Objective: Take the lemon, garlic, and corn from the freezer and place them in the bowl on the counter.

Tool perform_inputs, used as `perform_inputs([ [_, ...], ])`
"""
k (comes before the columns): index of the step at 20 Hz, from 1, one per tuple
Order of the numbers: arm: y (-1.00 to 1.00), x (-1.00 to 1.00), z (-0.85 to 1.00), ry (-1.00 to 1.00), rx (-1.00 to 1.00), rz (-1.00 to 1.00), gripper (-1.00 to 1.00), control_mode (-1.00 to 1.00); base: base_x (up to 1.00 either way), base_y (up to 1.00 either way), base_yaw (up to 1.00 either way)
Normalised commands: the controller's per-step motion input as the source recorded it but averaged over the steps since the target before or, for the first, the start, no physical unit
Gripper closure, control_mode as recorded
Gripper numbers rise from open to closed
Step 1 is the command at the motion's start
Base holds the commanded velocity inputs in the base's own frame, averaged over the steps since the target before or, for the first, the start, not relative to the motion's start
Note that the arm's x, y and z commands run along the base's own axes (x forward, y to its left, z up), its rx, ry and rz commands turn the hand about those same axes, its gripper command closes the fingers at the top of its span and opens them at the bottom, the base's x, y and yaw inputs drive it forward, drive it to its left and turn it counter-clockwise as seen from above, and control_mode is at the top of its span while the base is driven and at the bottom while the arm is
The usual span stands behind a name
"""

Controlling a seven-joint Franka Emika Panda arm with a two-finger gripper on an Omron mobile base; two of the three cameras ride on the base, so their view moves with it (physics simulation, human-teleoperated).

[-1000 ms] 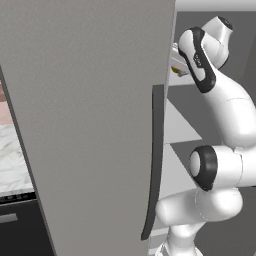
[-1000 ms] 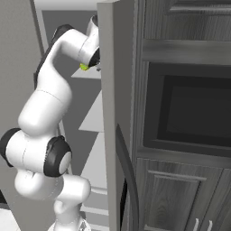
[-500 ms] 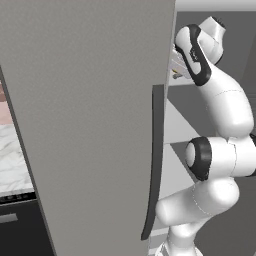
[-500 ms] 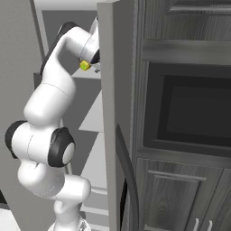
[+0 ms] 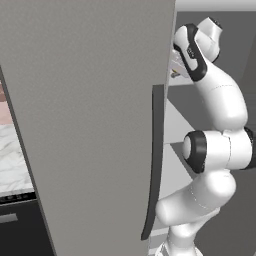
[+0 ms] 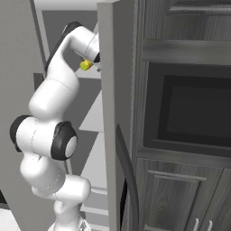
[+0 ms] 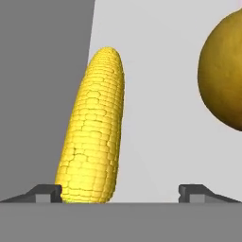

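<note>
My arm reaches into the open freezer (image 5: 90, 125) at upper-shelf height. In the hand view the corn (image 7: 94, 132), a bright yellow cob with rows of kernels, lies lengthwise on the pale shelf. Its near end sits between the tips of my gripper (image 7: 120, 194), close to the left fingertip (image 7: 47, 193). The jaws stand open and wide, holding nothing. The lemon (image 7: 224, 71), round and yellow-orange, rests at the upper right, beyond the right fingertip (image 7: 191, 191). In the right base view a bit of yellow produce (image 6: 85, 65) shows beside the hand. The garlic and the bowl are out of view.
The freezer's grey door with its long dark handle (image 5: 155, 160) stands open on the left of the arm, and a second grey door (image 6: 110, 113) on its right. Dark wood cabinets with a built-in oven (image 6: 189, 108) lie further right. The marble counter (image 5: 12, 155) shows at far left.
The arm has pushed further into the freezer, its elbow rising and the hand going deeper toward the shelf. The jaws stay open.
</note>
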Motion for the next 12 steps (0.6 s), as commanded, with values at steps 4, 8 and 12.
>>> perform_inputs([
  [4, 0.07, 0.39, 0.00, 0.00, 0.00, 0.00, -1.00, -1.00, 0.00, 0.00, 0.00],
  [8, 0.21, 0.20, 0.00, 0.05, 0.00, 0.04, -1.00, -1.00, 0.00, 0.00, 0.00],
  [12, 0.18, 0.21, -0.11, 0.06, 0.00, 0.07, -1.00, -1.00, 0.00, 0.00, 0.00],
])
